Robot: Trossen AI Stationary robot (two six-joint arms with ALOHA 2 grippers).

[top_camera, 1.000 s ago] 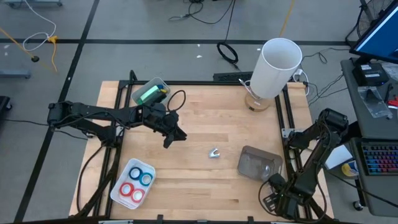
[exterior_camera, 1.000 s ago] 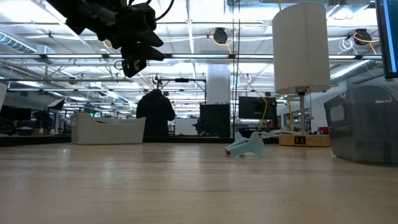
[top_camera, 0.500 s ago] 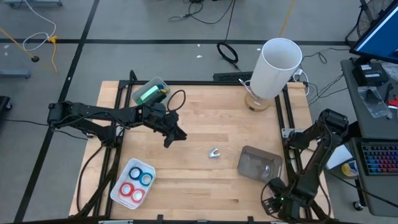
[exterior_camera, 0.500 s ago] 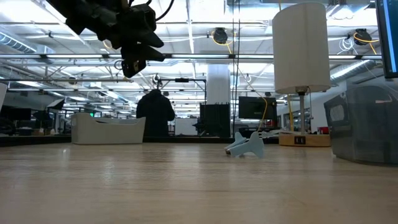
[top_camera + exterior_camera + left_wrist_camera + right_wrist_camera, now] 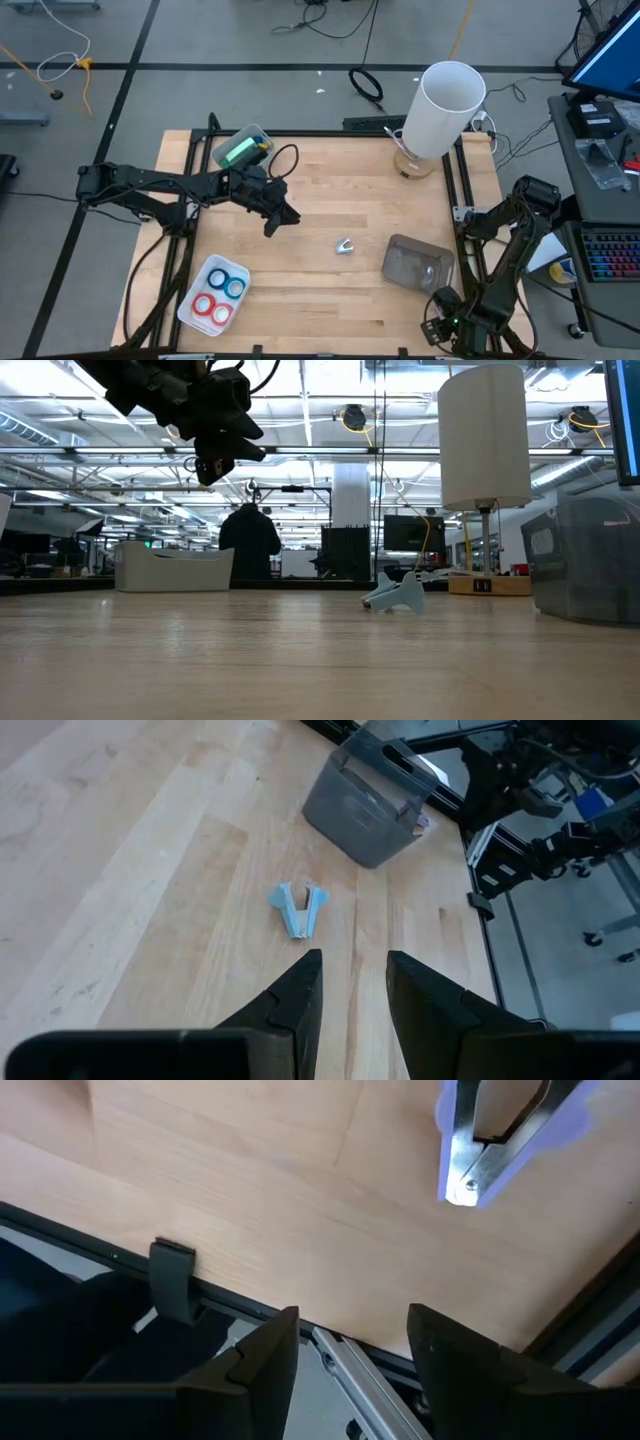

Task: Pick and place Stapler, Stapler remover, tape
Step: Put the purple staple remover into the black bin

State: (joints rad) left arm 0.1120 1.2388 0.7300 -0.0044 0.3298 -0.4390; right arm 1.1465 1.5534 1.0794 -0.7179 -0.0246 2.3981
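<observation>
The light blue stapler remover (image 5: 344, 246) (image 5: 299, 908) (image 5: 395, 595) lies on its side on the bare wood near the table's middle. My left gripper (image 5: 275, 218) (image 5: 355, 985) hovers open above the table, to the left of the remover and high up in the low view (image 5: 215, 460). Two blue and two red tape rolls (image 5: 218, 296) lie flat in a white tray (image 5: 190, 305) near the near left corner. My right gripper (image 5: 355, 1345) is open at the near right corner (image 5: 440, 325). I cannot pick out the stapler for certain.
A grey bin (image 5: 418, 262) (image 5: 370, 802) stands right of the remover. A clear box with a green object (image 5: 242, 148) sits at the far left, and a tall white cylinder (image 5: 448, 108) at the far right. A metal and pale blue part (image 5: 480, 1140) shows beyond my right fingers.
My right arm's wrist has shifted a little at the near right corner of the table. The left arm and the objects on the table have kept still.
</observation>
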